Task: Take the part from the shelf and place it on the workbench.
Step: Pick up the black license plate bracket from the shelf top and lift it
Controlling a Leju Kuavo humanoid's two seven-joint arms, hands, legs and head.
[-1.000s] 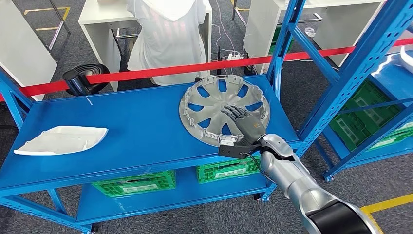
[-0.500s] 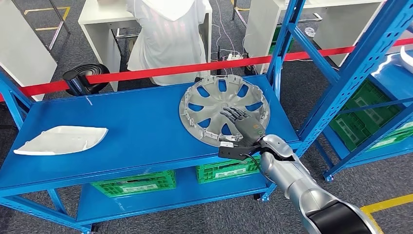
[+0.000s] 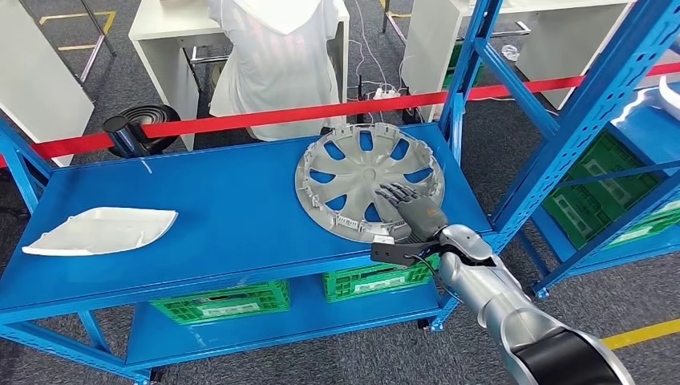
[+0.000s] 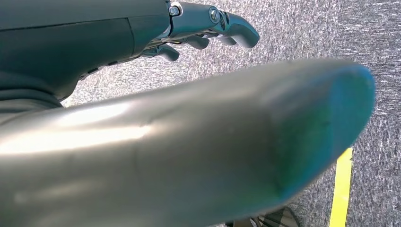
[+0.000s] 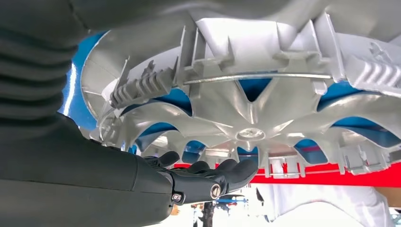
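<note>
A silver hubcap lies flat on the right part of the blue shelf top, inner side up. My right hand lies over its near rim, with the dark fingers stretched across the spokes toward the hub. In the right wrist view the fingers are spread close over the hubcap and grip nothing that I can see. A white moulded part lies at the shelf's left end. My left hand hangs over grey carpet, fingers loosely bent, holding nothing.
A red barrier tape runs behind the shelf, and a white garment hangs beyond it. Blue uprights rise right of the hubcap. Green crates sit on the lower shelf. Another blue rack stands at right.
My right hand has drawn back from the hubcap's centre toward its near rim and slightly to the right. The hubcap has not moved.
</note>
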